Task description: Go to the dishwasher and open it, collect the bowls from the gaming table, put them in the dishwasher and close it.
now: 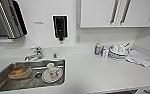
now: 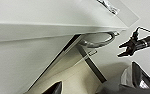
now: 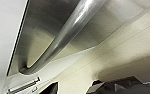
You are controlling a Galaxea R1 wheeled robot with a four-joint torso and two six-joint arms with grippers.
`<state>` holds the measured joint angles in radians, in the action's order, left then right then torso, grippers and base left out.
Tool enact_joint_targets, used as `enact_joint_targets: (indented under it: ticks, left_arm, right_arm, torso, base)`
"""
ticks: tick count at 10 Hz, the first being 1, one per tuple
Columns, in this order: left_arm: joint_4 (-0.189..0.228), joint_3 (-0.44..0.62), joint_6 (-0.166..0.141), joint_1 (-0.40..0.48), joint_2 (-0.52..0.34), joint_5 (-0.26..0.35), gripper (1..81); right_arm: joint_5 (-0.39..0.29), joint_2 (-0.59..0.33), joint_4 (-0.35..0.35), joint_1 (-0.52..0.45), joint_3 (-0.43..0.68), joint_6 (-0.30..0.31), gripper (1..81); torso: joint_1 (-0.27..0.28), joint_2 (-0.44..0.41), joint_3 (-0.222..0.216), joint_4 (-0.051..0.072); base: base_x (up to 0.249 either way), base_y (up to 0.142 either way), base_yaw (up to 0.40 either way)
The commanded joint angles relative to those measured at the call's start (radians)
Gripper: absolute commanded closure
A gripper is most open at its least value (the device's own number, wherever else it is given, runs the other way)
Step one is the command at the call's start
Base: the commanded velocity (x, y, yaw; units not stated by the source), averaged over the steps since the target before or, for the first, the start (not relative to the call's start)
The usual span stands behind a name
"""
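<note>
White counter (image 1: 96,72), sink (image 1: 62,75) with dishes. Dishwasher (image 3: 48,32) steel door, bar handle (image 3: 66,32) close at right gripper (image 3: 73,87); right gripper is open. Risk: fingers slide off smooth handle, door stays shut.

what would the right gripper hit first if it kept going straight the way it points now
Most likely the dishwasher's handle, the steel bar that crosses the right wrist view just ahead of the right gripper, with the dishwasher's stainless front right behind it. Depth is hard to judge, so the gap is unclear.

Black right pincer (image 2: 124,49) with pointed fingers, thin black cable
</note>
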<state>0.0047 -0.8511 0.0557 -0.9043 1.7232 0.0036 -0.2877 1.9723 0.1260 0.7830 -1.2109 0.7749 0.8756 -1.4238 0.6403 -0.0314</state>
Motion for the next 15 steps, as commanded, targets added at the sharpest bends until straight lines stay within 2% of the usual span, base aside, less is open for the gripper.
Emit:
enact_joint_targets:
  ticks: [1,5,7,15]
  left_arm:
    - [0.0,0.027,0.006,0.084,-0.037,0.026,1.0]
    - [0.005,0.023,0.006,0.084,-0.023,0.026,1.0]
    - [0.006,0.02,0.006,0.084,-0.022,0.026,1.0]
    - [0.001,0.015,0.006,0.084,-0.017,0.026,1.0]
  right_arm:
    - [-0.033,-0.056,0.011,-0.144,0.007,0.06,1.0]
    - [-0.013,-0.09,0.012,-0.178,0.007,0.098,1.0]
    - [0.024,-0.09,0.009,-0.178,-0.004,0.103,1.0]
    - [0.039,0.048,0.009,-0.168,-0.119,0.121,1.0]
  torso:
    - [0.0,0.0,0.0,0.0]
    - [0.0,0.0,0.0,0.0]
    - [0.0,0.0,0.0,0.0]
    - [0.0,0.0,0.0,0.0]
  base:
    - [0.0,0.0,0.0]
    - [0.0,0.0,0.0]
    - [0.0,0.0,0.0]
    - [0.0,0.0,0.0]
